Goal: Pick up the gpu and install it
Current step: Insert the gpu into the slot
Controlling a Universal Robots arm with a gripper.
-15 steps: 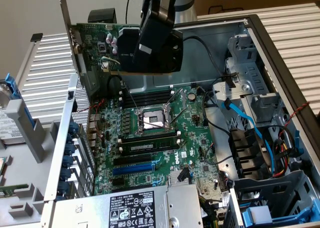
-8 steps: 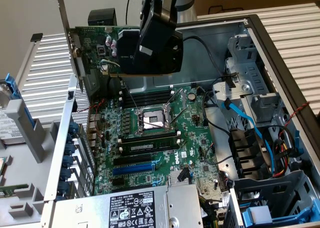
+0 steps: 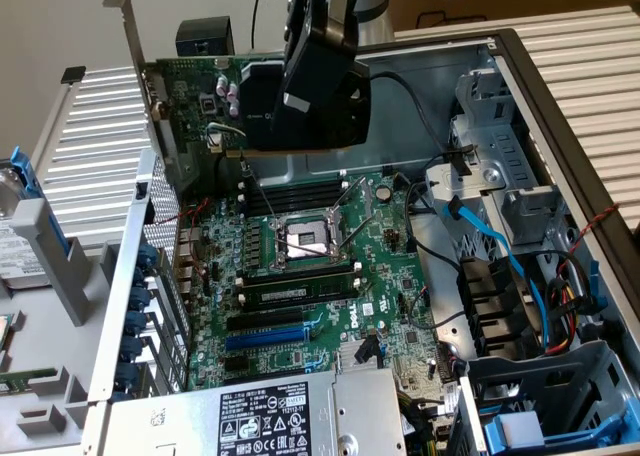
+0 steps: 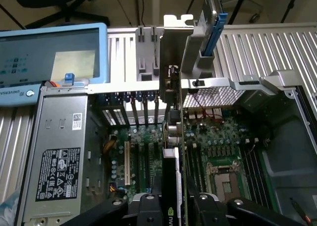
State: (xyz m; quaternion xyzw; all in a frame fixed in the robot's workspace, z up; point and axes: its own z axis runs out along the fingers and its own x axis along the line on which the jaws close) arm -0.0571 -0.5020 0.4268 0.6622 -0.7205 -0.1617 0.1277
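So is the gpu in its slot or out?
Out: the gripper holds the gpu upright above the motherboard, its gold edge clear of the slots.

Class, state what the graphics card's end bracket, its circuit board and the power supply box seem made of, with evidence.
Silver L-shaped end bracket: probably bare sheet metal; thin, bent tab, dull shine.
Green circuit board: looks like lacquered laminate carrying soldered parts.
Grey power supply box: likely sheet steel; flat matt panel, printed label.
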